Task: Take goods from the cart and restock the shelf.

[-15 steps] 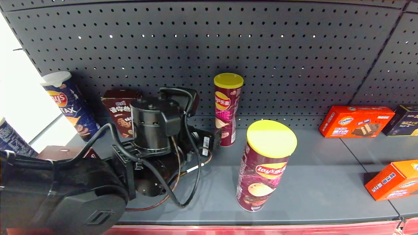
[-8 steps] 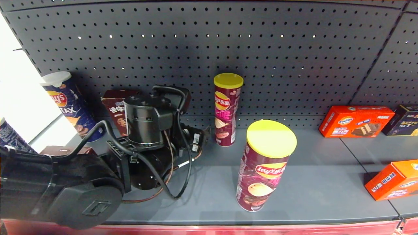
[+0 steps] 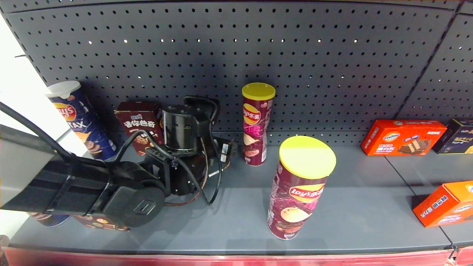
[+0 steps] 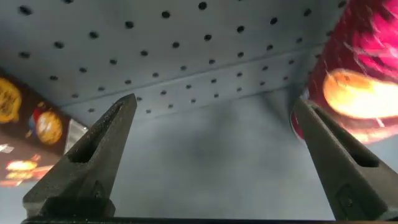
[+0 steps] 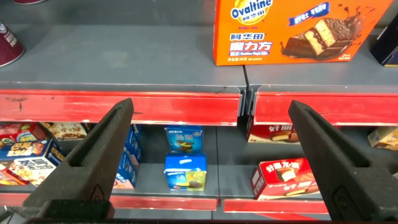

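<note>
Grey shelf (image 3: 362,210), pegboard (image 3: 295,55) behind, upper frame; chip can (image 3: 299,184) centre; left gripper (image 4: 212,102) spread beside rear can (image 3: 257,122); right gripper (image 5: 211,104) spread.

Head view looks down at shelf (image 3: 236,207); left wrist view, close, shares rear can (image 3: 257,122)

Grey pegboard (image 3: 236,48) meets a bright white wall (image 3: 14,66) at left.

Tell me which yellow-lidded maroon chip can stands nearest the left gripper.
The rear can by the pegboard, just beside the left gripper; the other can stands near the shelf's front edge.
</note>
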You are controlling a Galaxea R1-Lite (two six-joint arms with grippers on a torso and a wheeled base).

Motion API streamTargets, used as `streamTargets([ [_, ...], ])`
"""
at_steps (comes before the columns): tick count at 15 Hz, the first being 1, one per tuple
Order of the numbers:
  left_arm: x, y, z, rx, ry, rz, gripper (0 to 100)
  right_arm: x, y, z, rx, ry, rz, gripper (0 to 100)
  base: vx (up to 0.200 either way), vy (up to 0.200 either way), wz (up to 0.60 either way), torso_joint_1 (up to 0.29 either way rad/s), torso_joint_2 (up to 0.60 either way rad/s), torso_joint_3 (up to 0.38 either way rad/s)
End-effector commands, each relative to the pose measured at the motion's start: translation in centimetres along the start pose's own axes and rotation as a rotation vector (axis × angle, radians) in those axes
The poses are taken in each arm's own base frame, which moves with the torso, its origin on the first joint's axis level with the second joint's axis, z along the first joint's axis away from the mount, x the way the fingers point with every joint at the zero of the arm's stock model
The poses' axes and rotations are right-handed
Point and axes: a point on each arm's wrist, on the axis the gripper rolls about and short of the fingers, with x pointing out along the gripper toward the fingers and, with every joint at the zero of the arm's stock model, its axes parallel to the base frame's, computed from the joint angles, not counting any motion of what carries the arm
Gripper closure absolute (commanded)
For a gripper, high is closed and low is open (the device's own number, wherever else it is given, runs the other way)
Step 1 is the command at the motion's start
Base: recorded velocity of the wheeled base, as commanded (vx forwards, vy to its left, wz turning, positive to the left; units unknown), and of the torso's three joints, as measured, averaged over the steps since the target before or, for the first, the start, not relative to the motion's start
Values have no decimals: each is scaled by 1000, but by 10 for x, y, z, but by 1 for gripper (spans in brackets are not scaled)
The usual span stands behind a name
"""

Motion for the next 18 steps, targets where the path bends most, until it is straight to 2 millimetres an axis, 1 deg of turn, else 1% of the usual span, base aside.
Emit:
streamTargets([
  [1, 15, -8, -8, 6, 16, 1, 0, 0, 0, 0, 0, 0, 0, 0, 0, 0, 0, 0, 0, 0],
  [4, 19, -12, -11, 4, 19, -5, 0, 0, 0, 0, 0, 0, -1, 0, 0, 0, 0, 0, 0, 0],
  [9, 18, -15, -10, -5, 15, -20, 0, 0, 0, 0, 0, 0, 0, 0, 0, 0, 0, 0, 0, 0],
  [14, 13, -22, -9, -32, 14, -44, 0, 0, 0, 0, 0, 0, -1, 0, 0, 0, 0, 0, 0, 0],
  [18, 12, -23, -11, -29, 21, -72, 0, 0, 0, 0, 0, 0, 0, 0, 0, 0, 0, 0, 0, 0],
])
